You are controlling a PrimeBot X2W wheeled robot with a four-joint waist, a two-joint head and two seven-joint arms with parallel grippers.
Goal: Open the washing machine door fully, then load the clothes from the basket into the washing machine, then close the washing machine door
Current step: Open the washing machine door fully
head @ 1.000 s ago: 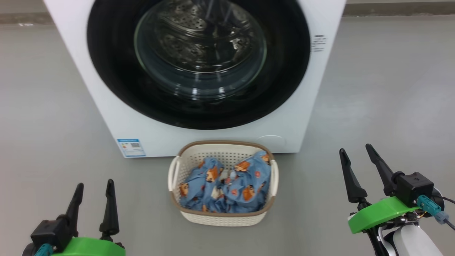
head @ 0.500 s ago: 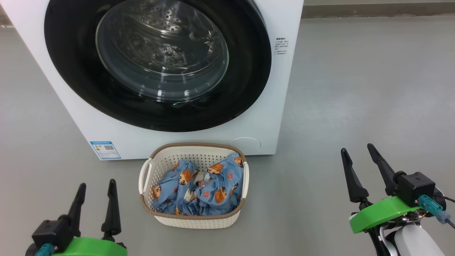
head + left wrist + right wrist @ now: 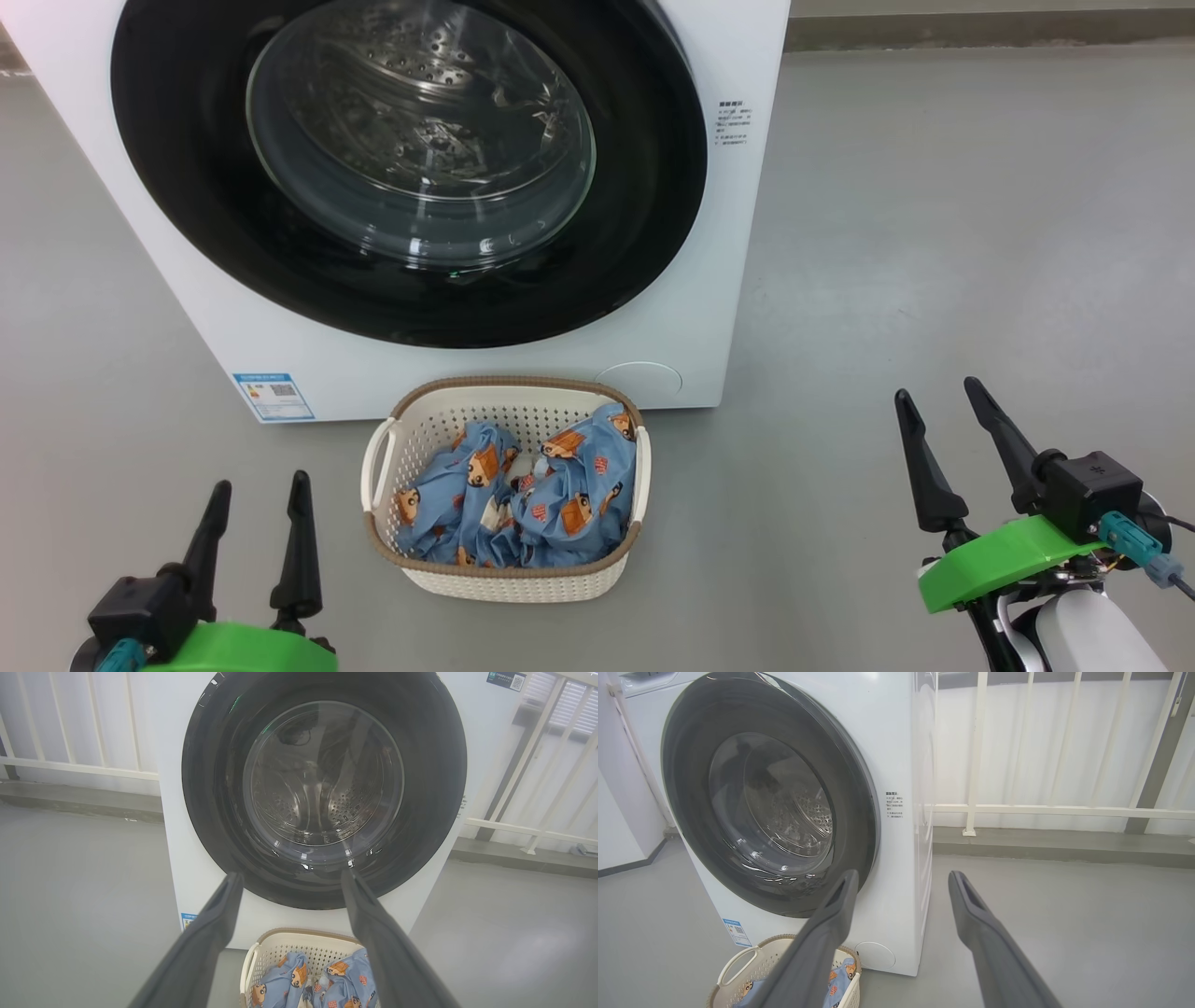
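The white washing machine (image 3: 709, 280) stands ahead with its black-rimmed round door (image 3: 644, 215) shut flat against the front; the steel drum shows through the glass. On the floor before it sits the cream basket (image 3: 509, 581) holding the blue cartoon-print clothes (image 3: 560, 509). My left gripper (image 3: 259, 490) is open at the lower left, short of the basket's left side. Well right of the basket, my right gripper (image 3: 936, 389) is open and empty. The door (image 3: 434, 765) and basket (image 3: 299, 940) lie beyond the left fingers; door (image 3: 859, 826) and basket (image 3: 738, 963) show left of the right fingers.
Grey floor (image 3: 934, 233) spreads around the machine. A blue label (image 3: 273, 397) sits at the machine's lower left corner and a round cap (image 3: 639, 380) at its lower right. Behind the machine runs a white railing (image 3: 1041, 810) above a low grey kerb (image 3: 1064, 842).
The head view has swung so the machine and basket now sit further left in it; most of that shift came early. Both grippers stay open and in place.
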